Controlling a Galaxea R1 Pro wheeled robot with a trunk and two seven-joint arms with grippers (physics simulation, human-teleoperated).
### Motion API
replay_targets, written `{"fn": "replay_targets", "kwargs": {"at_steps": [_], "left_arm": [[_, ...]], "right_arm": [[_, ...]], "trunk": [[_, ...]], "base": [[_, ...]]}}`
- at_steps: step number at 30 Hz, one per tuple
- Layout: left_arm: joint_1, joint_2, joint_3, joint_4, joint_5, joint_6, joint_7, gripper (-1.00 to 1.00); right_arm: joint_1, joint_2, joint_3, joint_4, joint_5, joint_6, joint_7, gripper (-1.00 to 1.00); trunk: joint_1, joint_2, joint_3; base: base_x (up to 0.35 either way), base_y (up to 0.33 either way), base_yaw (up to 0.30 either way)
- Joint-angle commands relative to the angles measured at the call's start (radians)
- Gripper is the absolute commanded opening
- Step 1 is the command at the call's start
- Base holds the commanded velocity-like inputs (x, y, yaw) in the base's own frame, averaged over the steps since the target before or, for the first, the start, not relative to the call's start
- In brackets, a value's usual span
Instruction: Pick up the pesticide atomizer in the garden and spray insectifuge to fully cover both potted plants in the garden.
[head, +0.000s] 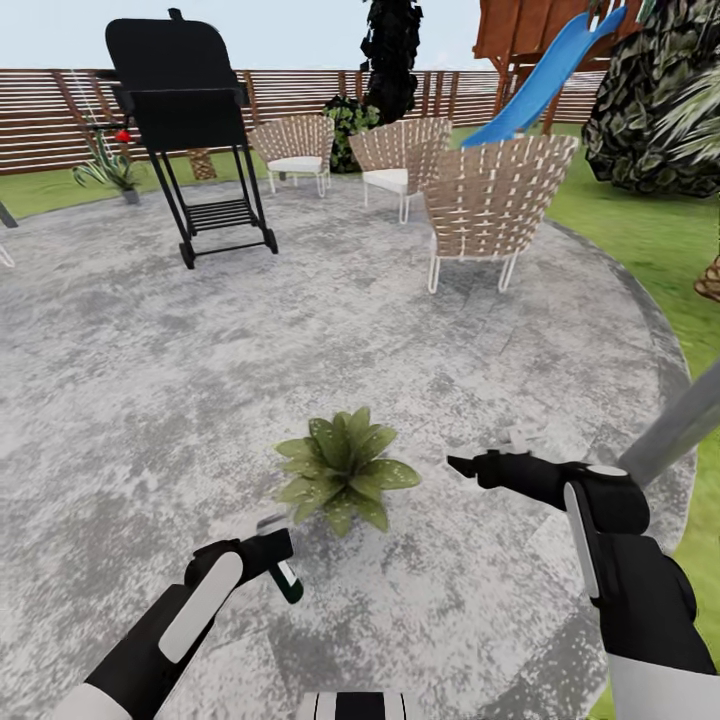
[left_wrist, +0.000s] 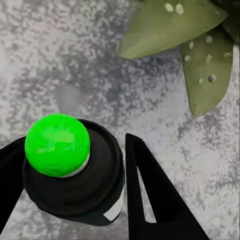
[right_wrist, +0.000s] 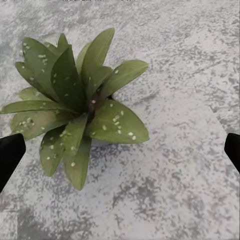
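one low green potted plant (head: 345, 472) white-specked, left hand (head: 268, 550) pinching pesticide atomizer (head: 286, 578), right hand (head: 465, 464) spread

A small potted plant (head: 342, 470) sits low on the mottled grey stone patio (head: 150, 380) of the garden, a rosette of broad, pointed green leaves with no pot showing. Tiny white specks of insectifuge (right_wrist: 117, 120) dot many of its leaves, thickest on the lower and outer ones. The pesticide atomizer (head: 283, 572), a slim dark green bottle with a white label band, is gripped in the left pincer (head: 268, 552) just beside the plant, tilted with its base angled downward. In the left wrist view its end shows as a bright green dome (left_wrist: 57, 145) in a dark collar, near two speckled leaves.
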Motion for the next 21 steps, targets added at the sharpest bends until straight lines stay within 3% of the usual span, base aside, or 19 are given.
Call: {"fn": "replay_targets", "kwargs": {"at_steps": [1, 3, 6, 8, 9, 10, 13, 21], "left_arm": [[-0.002, 0.001, -0.003, 0.003, 0.010, -0.001, 0.009, -1.00], [-0.004, 0.001, -0.004, 0.018, 0.010, 0.008, 0.009, -1.00], [-0.018, -0.007, -0.009, 0.055, 0.006, 0.079, 0.013, -1.00], [-0.022, -0.009, -0.011, 0.066, 0.004, 0.097, 0.014, -1.00], [-0.024, -0.009, -0.012, 0.069, -0.004, 0.102, 0.014, -1.00], [-0.025, -0.012, -0.013, 0.072, -0.035, 0.108, 0.013, -1.00], [-0.025, -0.014, -0.014, 0.074, -0.061, 0.112, 0.011, -1.00], [-0.026, -0.016, -0.015, 0.074, -0.070, 0.114, 0.010, -1.00]], "right_arm": [[-0.002, 0.000, -0.002, -0.001, 0.010, 0.005, 0.010, 1.00], [-0.003, 0.000, -0.004, -0.001, 0.010, 0.005, 0.010, 1.00], [-0.006, -0.001, -0.010, -0.001, 0.010, 0.005, 0.010, 1.00], [-0.011, -0.002, -0.031, -0.001, 0.010, 0.005, 0.010, 1.00], [-0.013, -0.002, -0.044, -0.001, 0.010, 0.005, 0.010, 1.00], [-0.016, -0.002, -0.060, -0.001, 0.010, 0.005, 0.010, 1.00], [-0.017, -0.003, -0.068, -0.001, 0.010, 0.005, 0.010, 1.00], [-0.017, -0.002, -0.071, -0.003, 0.010, 0.004, 0.010, 1.00]], "trunk": [[0.000, 0.000, -0.001], [0.000, 0.000, -0.001], [0.000, 0.000, -0.001], [0.000, 0.000, -0.001], [0.000, 0.000, -0.001], [0.000, 0.000, -0.001], [0.000, 0.000, -0.001], [0.000, 0.000, -0.001]], "base": [[0.000, 0.350, -0.148], [0.000, 0.350, -0.202], [0.000, 0.350, -0.253], [0.018, 0.350, -0.269], [0.058, 0.348, -0.273], [0.099, 0.341, -0.275], [0.121, 0.334, -0.276], [0.139, 0.328, -0.276]]}}
